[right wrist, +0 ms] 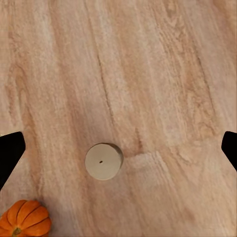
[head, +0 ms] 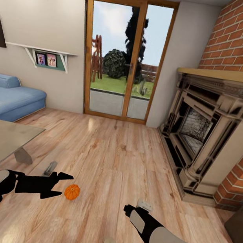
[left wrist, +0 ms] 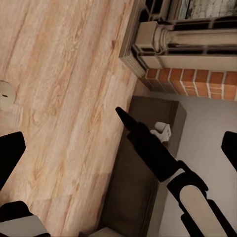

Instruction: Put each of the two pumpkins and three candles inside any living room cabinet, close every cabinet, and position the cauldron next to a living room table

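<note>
Pumpkin [head: 72,191] bright orange, ribbed, on plank floor, beside spread, empty left pincer [head: 63,185], right pincer's jaws spread, empty

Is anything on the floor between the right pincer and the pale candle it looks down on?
Nothing visible. In the right wrist view the short pale cylindrical candle stands alone on bare light wood-plank floor, between the open pincer's dark fingertips. A small ribbed orange pumpkin sits off to one side, clear of it.
</note>
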Controlling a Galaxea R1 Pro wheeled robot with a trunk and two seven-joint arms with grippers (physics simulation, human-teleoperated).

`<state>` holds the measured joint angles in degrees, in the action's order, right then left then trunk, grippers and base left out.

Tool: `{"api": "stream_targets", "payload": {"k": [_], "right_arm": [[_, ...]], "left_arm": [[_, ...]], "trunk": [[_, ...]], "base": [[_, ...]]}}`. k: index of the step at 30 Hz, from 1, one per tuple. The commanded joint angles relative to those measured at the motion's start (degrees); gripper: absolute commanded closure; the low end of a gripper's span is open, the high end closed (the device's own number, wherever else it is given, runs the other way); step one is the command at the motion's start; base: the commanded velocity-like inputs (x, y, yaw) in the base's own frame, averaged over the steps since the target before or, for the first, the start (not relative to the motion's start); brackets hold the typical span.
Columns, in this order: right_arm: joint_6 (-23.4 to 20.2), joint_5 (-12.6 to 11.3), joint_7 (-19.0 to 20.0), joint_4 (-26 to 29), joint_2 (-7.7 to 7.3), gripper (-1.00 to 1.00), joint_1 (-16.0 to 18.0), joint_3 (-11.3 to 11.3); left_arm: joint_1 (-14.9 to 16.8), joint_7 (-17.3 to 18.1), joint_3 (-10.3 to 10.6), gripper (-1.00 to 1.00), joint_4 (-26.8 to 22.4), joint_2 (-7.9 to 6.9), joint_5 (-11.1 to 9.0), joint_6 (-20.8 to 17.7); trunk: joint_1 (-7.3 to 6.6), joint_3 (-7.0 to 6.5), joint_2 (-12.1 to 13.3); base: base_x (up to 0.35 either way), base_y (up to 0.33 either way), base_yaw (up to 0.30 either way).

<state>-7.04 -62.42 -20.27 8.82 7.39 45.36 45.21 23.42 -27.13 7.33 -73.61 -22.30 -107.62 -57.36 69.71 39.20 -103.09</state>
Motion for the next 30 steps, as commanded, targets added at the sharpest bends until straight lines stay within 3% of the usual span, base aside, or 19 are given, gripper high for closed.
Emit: {"api": "stream_targets", "payload": {"k": [1, 21, 23, 27, 30], "right_arm": [[-0.33, -0.15, 0.34, 0.09, -0.08, -1.0, -0.01, 0.4], [-1.62, -0.24, 1.69, 0.05, 0.14, -1.0, -0.09, 0.4], [-4.37, -0.24, 1.45, 0.15, 0.26, -1.0, -0.05, 0.35], [-15.25, -0.73, 1.29, 1.76, 0.38, -1.0, 0.15, -0.15], [-19.28, -1.94, 1.05, 3.72, 0.35, -1.0, 0.28, -0.71]], "left_arm": [[0.04, -0.56, 0.1, -1.0, -0.04, -0.07, -0.64, 0.03], [0.04, -0.52, 0.32, -1.0, -0.32, -0.11, -1.14, -0.03], [0.04, -0.54, 0.32, -1.0, -0.31, -0.11, -2.18, -0.03], [-0.04, -0.56, 0.32, -1.0, -0.3, -0.11, -4.58, -0.04], [-0.2, -0.56, 0.32, -1.0, -0.3, -0.11, -5.38, -0.04]], "trunk": [[0.22, 0.24, -0.45], [4.61, 3.83, -8.47], [5.05, 4.19, -9.27], [5.93, 4.91, -10.87], [6.59, 5.45, -12.08]], "base": [[0.0, 0.0, 0.0], [0.0, 0.0, 0.0], [0.0, 0.0, 0.0], [0.0, 0.0, 0.0], [0.0, 0.0, 0.0]]}}
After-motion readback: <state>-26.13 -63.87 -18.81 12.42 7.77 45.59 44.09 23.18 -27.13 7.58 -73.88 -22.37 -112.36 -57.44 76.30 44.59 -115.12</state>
